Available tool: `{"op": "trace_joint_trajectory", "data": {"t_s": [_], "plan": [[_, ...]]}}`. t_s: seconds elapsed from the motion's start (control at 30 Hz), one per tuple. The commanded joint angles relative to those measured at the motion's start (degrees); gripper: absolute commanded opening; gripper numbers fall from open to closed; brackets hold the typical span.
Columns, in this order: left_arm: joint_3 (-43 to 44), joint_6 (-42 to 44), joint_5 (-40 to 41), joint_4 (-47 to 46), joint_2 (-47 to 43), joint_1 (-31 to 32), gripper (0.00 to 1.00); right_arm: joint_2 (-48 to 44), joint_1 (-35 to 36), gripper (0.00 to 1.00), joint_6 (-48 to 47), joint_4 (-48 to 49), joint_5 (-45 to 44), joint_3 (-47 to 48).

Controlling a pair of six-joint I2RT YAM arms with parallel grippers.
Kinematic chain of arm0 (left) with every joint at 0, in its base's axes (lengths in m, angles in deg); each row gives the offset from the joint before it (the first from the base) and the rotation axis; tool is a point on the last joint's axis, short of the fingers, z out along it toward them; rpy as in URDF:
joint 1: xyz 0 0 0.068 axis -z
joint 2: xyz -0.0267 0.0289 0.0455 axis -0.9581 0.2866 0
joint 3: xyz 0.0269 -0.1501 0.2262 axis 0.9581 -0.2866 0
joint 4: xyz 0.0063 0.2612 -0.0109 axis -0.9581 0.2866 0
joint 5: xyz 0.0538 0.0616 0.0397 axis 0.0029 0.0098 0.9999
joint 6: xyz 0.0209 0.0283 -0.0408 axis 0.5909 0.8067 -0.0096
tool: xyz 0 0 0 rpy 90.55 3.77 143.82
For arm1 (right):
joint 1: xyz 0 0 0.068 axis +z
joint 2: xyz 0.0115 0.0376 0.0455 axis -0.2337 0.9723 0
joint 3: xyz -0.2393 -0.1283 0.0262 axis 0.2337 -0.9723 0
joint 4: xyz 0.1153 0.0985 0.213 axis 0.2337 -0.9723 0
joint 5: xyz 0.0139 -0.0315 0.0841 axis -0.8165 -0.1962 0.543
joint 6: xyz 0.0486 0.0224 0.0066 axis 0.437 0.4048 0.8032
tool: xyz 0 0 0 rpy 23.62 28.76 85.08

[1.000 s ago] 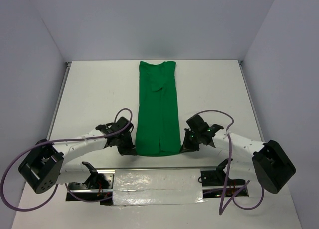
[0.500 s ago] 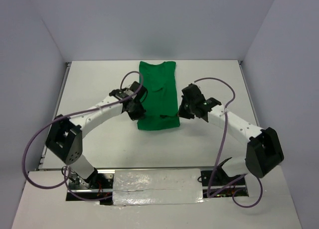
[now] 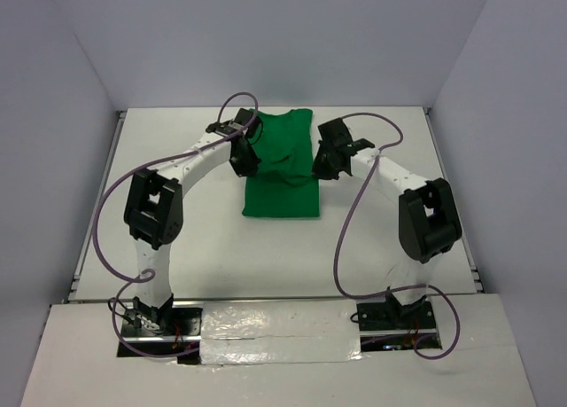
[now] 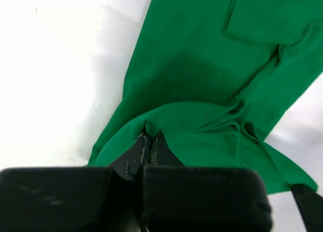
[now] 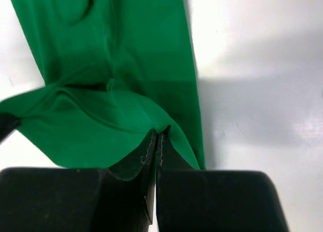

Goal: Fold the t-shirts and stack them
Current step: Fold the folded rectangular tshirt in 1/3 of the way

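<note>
White counter (image 3: 177,238), grey walls. The shirt (image 3: 282,194) lies at the counter's far middle. The left fingers (image 4: 135,153) and right fingers (image 5: 147,155), clamped tight on its hem corners, hold them doubled over, likely to halve it.

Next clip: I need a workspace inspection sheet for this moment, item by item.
Surface: flat white table.
Job's things: one green t-shirt, folded into a narrow strip, with one end doubled over the rest.
Clutter: nothing seen.
Grippers: the left gripper has its fingers shut on a pinch of the cloth's edge. The right gripper does the same on the opposite edge.
Cables: purple cables hang in loose loops off both arms.
Surroundings: plain pale walls on three sides, and a taped strip between the arm bases.
</note>
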Motion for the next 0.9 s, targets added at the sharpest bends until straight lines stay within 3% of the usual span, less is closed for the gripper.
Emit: {"op": "trace_joint_trajectory", "data": {"t_s": [0.0,0.4,0.47,0.5,0.53,0.63,0.67,0.7,0.77,0.87], "plan": [[4.43,2.73,-0.41,1.27,3.38,-1.69,0.00,4.15,-1.22,0.00,-1.28,1.23,0.72,7.22],[12.16,8.09,-2.53,0.13,11.37,-4.68,0.00,14.09,-3.60,0.00,-1.55,-1.15,2.21,17.25],[14.54,8.71,-2.09,0.66,13.66,-4.77,0.00,15.94,-4.30,0.09,-1.81,-1.33,2.65,18.57],[15.15,9.32,-1.74,1.00,14.28,-4.86,0.02,16.38,-4.30,0.19,-1.98,-1.41,2.65,18.92],[15.85,9.50,-1.47,1.27,15.24,-4.95,0.07,16.73,-4.48,0.43,-2.25,-1.59,2.65,19.62],[17.53,10.64,1.15,2.06,15.34,-4.95,0.45,16.65,-4.74,0.80,-2.95,-2.12,2.65,19.81],[17.71,11.17,2.03,2.15,14.90,-4.95,0.77,15.43,-4.74,0.84,-3.13,-2.12,2.65,19.54],[17.71,11.61,3.35,1.89,14.20,-4.95,0.88,14.55,-4.74,0.87,-3.22,-1.94,2.65,19.28],[17.62,12.66,4.59,1.27,11.39,-4.95,0.99,12.61,-4.74,0.91,-3.56,-1.77,2.22,18.05],[17.01,12.67,8.36,1.80,6.39,-4.95,0.99,7.52,-4.74,0.91,-3.39,-1.24,2.12,14.90]]}}
